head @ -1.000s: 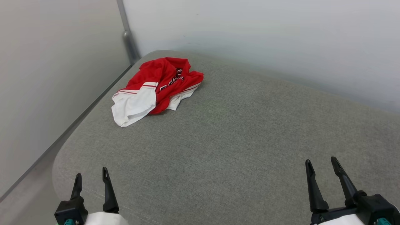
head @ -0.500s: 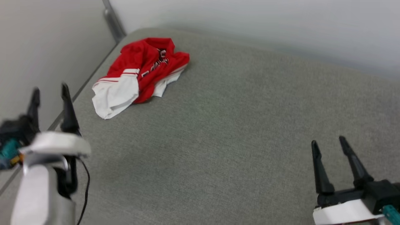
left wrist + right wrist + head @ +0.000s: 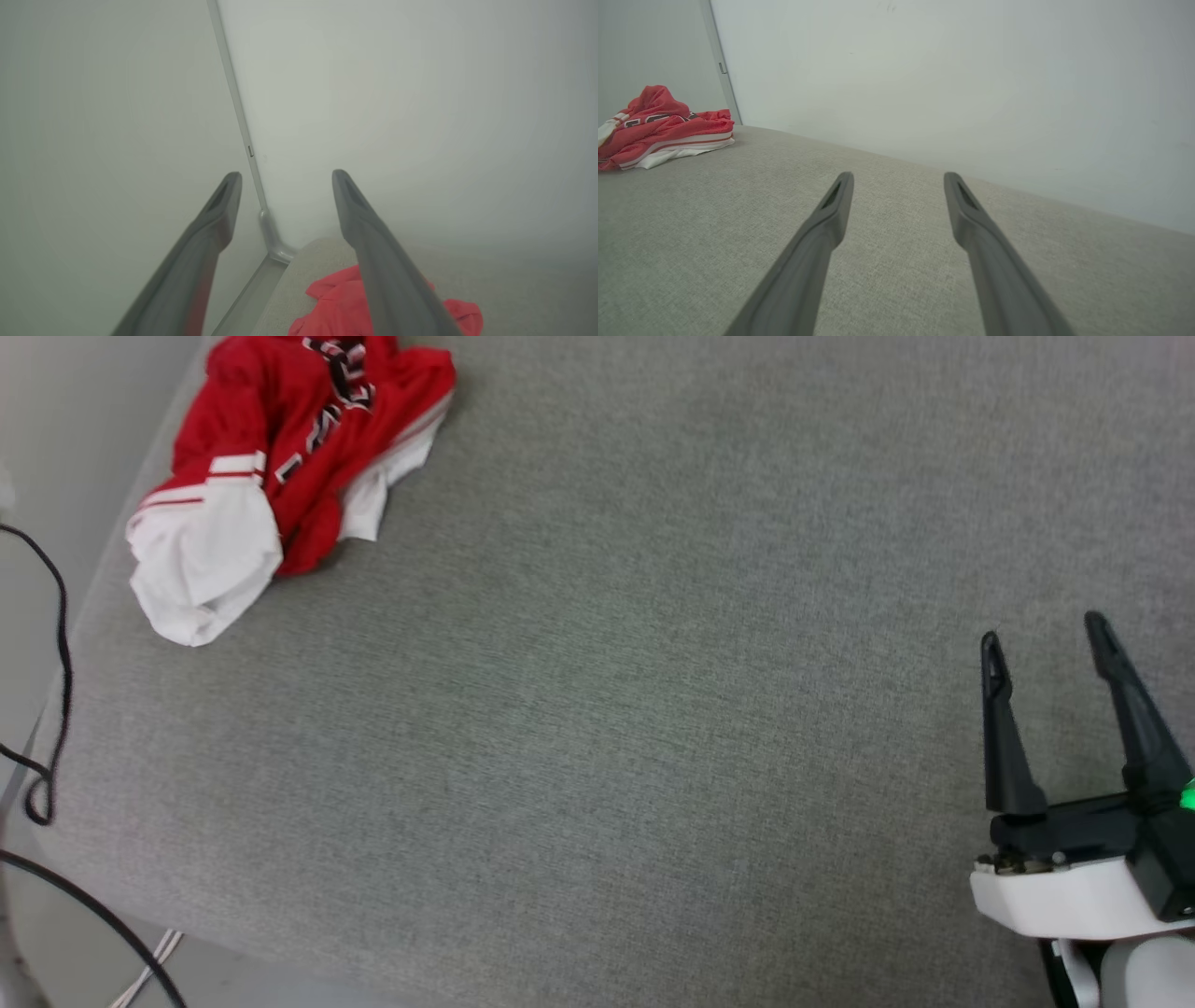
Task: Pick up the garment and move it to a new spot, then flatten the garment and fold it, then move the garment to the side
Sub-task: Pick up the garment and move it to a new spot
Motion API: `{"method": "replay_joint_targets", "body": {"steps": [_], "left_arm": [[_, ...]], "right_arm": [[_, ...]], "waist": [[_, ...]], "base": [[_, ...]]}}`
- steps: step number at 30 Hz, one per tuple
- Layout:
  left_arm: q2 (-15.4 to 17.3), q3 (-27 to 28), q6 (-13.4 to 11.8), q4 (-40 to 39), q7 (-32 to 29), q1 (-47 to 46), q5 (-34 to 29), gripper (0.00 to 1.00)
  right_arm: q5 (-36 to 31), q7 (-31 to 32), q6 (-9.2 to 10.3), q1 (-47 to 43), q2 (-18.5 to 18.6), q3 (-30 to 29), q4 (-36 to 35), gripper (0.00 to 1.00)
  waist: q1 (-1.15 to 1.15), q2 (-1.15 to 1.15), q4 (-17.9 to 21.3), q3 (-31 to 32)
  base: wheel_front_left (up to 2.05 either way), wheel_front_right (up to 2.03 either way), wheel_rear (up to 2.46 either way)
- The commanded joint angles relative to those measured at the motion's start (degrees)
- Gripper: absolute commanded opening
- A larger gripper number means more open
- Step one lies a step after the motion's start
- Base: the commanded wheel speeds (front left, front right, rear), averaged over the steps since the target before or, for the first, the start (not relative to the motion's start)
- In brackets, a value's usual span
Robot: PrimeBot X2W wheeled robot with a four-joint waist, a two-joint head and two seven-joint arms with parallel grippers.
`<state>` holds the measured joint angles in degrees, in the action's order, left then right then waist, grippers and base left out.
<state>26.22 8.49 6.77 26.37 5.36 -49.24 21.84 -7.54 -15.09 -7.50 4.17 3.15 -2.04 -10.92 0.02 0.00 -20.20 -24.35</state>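
Black and spread wide, the two fingers of your right gripper [image 3: 1042, 627] stand over the grey woven cushion [image 3: 653, 728] at the lower right of the head view, with nothing between them and nothing touching them. Your left gripper [image 3: 287, 173] gapes just as wide in its own wrist view and is empty. Its fingers are aimed at the corner where two pale walls meet along a grey metal post [image 3: 238, 116]. Below it you can see the garment [image 3: 280, 457], partly hidden behind one finger. In the head view the garment lies crumpled at the cushion's far left corner, well apart from your right gripper. The red body is bunched up, with dark lettering showing in the folds. A white sleeve with red-and-white stripe trim at its seam spills toward the cushion's left edge. Off that edge, a black cable [image 3: 61, 616] loops down over the pale floor.
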Motion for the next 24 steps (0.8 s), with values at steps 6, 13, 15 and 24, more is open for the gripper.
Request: {"method": "replay_joint_targets", "body": {"steps": [6, 13, 15, 24], "left_arm": [[4.7, -6.0, 0.6, 5.1, -7.3, -7.4, 4.6, 1.00], [9.9, -14.2, 0.6, 8.1, -18.3, -11.2, 15.3, 1.00], [11.3, -16.4, 0.6, 8.4, -23.4, -11.8, 20.0, 1.00], [13.9, -23.4, 0.6, 10.6, -40.2, -12.0, 32.6, 1.00]], "right_arm": [[-1.1, -0.1, 0.02, 2.3, 1.3, -0.3, -3.3, 1.00], [-1.1, -0.1, 0.02, 3.5, 1.6, 0.3, -5.3, 1.00], [-1.2, -0.1, 0.02, 3.5, 1.6, 0.4, -5.7, 1.00], [-1.4, -0.1, 0.02, 4.4, 2.1, 0.3, -7.0, 1.00]], "waist": [[-0.02, 0.00, 2.5, -6.0], [-0.02, 0.00, 4.6, -8.3], [-0.02, 0.00, 5.1, -9.0], [-0.02, 0.00, 6.6, -12.7]], "base": [[0.00, 0.00, 0.00], [0.00, 0.00, 0.00], [0.00, 0.00, 0.00], [0.00, 0.00, 0.00]]}}
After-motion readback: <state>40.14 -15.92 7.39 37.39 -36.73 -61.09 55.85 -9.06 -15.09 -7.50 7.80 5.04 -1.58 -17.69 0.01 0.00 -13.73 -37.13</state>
